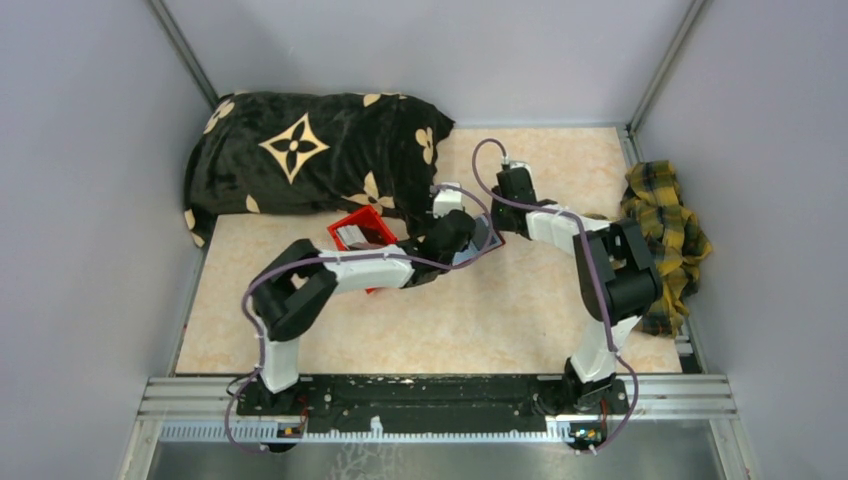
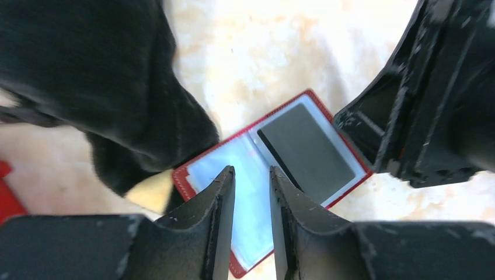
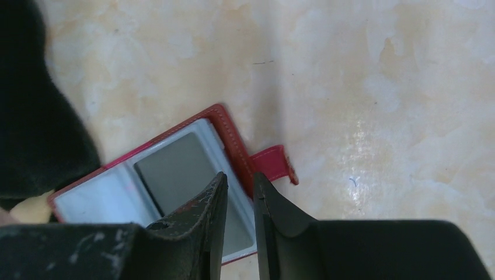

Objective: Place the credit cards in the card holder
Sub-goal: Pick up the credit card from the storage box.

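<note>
Left pincer (image 2: pixel 251 172): fingers parted by a narrow gap, nothing between them, hanging over the pale lining of the open wallet (image 2: pixel 210 160).

Right pincer (image 3: pixel 239 178): gap also narrow, tips at the wallet's edge near the snap tab (image 3: pixel 274 163). Whether it pinches the wallet or only touches it, cannot tell.

Wallet lies open on the table (image 2: pixel 262 52), just beside the black cushion (image 2: pixel 87 76). One grey window pocket sits in its right side.

Fingers hide the wallet's near edge. From above, the arms cover most of it.
</note>
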{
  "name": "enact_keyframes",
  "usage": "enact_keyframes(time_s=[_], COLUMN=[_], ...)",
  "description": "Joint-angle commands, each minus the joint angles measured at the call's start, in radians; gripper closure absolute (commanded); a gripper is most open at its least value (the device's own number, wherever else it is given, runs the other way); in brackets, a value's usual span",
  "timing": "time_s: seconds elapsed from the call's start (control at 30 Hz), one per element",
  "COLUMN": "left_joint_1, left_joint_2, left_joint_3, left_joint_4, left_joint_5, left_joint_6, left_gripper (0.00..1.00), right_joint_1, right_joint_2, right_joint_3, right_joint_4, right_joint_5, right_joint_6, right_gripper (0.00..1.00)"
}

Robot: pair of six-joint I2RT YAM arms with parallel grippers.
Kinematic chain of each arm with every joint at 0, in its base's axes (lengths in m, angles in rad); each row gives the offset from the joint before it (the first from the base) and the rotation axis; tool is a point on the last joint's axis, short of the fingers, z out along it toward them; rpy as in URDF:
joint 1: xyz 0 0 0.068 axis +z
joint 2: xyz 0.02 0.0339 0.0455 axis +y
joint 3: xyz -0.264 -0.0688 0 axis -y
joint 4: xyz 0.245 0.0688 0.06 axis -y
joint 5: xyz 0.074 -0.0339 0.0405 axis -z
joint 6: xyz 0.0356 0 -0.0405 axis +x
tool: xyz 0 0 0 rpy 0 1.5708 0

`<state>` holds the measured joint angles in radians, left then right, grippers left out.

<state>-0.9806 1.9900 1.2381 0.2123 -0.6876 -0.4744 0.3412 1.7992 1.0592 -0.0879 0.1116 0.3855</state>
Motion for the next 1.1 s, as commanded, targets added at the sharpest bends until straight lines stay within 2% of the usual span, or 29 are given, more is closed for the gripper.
enact_keyframes(time_s=[0.0, 0.23, 0.4, 0.47, 0.53, 0.73, 1.07], left_joint_1=[-0.017, -0.047, -0.049, -0.049, -0.046, -0.044, -0.035], left_joint_2=[-0.175, -0.4, -0.569, -0.632, -0.688, -0.824, -1.001], left_joint_3=[-0.076, -0.187, -0.326, -0.387, -0.451, -0.541, -0.653], left_joint_4=[-0.002, -0.112, -0.158, -0.155, -0.165, -0.262, -0.478], left_joint_5=[-0.068, -0.123, -0.095, -0.076, -0.063, -0.083, -0.183], left_joint_6=[-0.012, -0.095, -0.218, -0.271, -0.322, -0.463, -0.759], left_gripper=[0.64, 0.53, 0.39, 0.32, 0.26, 0.19, 0.14], right_joint_1=[0.037, 0.11, 0.193, 0.214, 0.252, 0.34, 0.463], right_joint_2=[-0.128, -0.267, -0.344, -0.331, -0.298, -0.113, 0.238], right_joint_3=[0.004, 0.042, 0.081, 0.125, 0.183, 0.381, 0.827], right_joint_4=[-0.012, -0.052, -0.028, -0.043, -0.058, -0.108, -0.372], right_joint_5=[0.035, 0.072, 0.003, -0.065, -0.12, -0.191, -0.216], right_joint_6=[-0.02, -0.074, -0.141, -0.144, -0.165, -0.174, -0.226], right_gripper=[0.76, 0.69, 0.55, 0.53, 0.52, 0.52, 0.52])
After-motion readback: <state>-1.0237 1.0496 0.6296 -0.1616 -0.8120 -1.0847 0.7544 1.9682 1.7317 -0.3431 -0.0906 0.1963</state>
